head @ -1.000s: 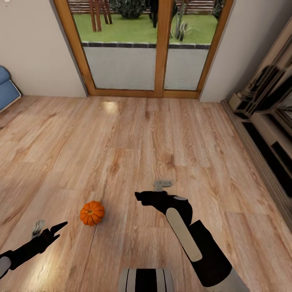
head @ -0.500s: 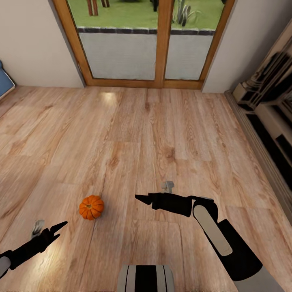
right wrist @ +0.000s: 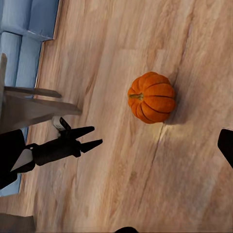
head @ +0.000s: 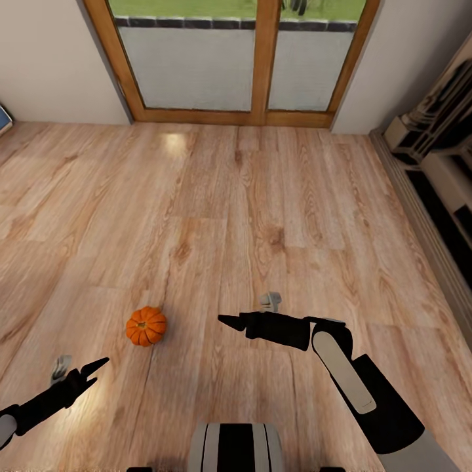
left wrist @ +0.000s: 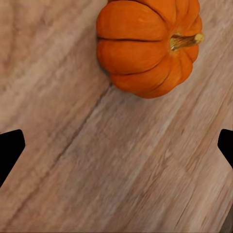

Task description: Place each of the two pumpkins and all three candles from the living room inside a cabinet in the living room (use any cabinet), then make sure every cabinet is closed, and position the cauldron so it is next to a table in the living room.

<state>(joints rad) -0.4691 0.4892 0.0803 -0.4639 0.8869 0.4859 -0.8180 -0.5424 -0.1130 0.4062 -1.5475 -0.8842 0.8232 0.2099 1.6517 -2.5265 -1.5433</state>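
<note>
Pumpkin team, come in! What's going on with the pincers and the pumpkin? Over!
Left pincer open, empty. Right pincer empty, not gripping. Pumpkin upright on wood floor between both arms, untouched. Nothing in the way.

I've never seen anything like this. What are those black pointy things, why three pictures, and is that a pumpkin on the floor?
It is a simulated robot with two arms. The big picture looks down from its head: the left claw and the right claw are the black points, both holding nothing. Yes, a small orange pumpkin sits on the wooden floor between them, touched by neither. The other two pictures come from cameras on each wrist, both looking at that pumpkin. The right wrist camera also catches the left claw, open.
</note>
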